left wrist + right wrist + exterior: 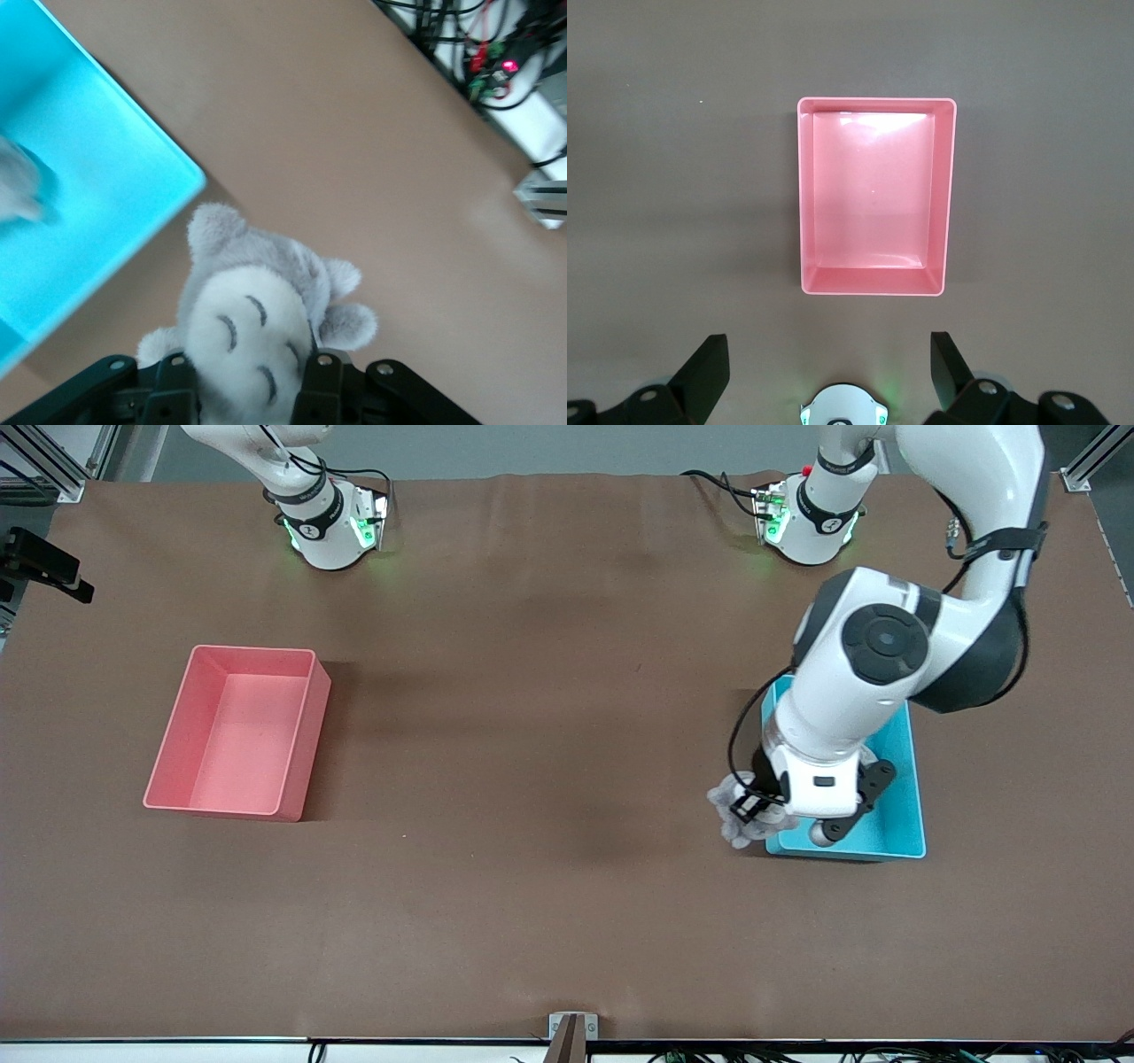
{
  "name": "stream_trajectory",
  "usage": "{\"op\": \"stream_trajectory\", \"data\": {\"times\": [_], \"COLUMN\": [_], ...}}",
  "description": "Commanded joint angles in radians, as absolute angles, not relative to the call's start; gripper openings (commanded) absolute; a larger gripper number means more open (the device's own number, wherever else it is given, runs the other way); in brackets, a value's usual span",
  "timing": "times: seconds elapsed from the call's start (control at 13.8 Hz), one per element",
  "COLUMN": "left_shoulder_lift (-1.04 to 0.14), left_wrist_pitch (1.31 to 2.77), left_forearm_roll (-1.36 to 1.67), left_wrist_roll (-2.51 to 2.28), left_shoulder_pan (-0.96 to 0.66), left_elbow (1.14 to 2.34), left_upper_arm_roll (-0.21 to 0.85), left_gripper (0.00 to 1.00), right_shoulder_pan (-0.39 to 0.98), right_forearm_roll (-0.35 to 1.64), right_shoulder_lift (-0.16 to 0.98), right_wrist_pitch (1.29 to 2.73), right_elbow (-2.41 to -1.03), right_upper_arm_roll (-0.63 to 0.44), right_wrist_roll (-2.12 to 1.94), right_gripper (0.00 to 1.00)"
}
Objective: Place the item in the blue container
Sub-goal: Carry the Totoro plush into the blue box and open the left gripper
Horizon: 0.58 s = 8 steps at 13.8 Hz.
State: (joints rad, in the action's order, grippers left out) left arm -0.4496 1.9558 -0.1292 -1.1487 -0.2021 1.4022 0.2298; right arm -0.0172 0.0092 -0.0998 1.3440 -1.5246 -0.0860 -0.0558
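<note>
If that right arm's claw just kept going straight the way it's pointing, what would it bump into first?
Most likely the pink bin: the right gripper, fingers open, points straight down at it. How far above it hangs I cannot tell.

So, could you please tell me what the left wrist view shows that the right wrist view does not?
Only the left wrist view shows the grey plush toy clamped in the shut left gripper, over the table just outside a corner of the blue container, where something grey already lies.

Only the right wrist view shows the pink bin, with nothing in it, below the open right gripper, which waits high above.

Both share the brown table.
</note>
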Motion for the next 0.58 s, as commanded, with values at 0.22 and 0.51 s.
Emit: {"op": "stream_trajectory", "data": {"times": [0.22, 0.51], "left_shoulder_lift": [-0.413, -0.417], "left_wrist_pitch": [1.845, 1.845], "left_forearm_roll": [-0.114, -0.115], "left_wrist_roll": [-0.87, -0.752], "left_shoulder_pan": [-0.074, 0.001], "left_elbow": [1.474, 1.522], "left_upper_arm_roll": [0.235, 0.235], "left_gripper": [0.0, 0.0], "right_shoulder_pan": [-0.02, -0.02], "right_forearm_roll": [0.0, 0.002], "right_shoulder_lift": [-0.112, -0.112], "right_wrist_pitch": [1.335, 1.319], "right_elbow": [-1.468, -1.47], "right_upper_arm_roll": [-0.083, -0.083], "right_wrist_roll": [-0.089, -0.107], "right_gripper": [1.0, 1.0]}}
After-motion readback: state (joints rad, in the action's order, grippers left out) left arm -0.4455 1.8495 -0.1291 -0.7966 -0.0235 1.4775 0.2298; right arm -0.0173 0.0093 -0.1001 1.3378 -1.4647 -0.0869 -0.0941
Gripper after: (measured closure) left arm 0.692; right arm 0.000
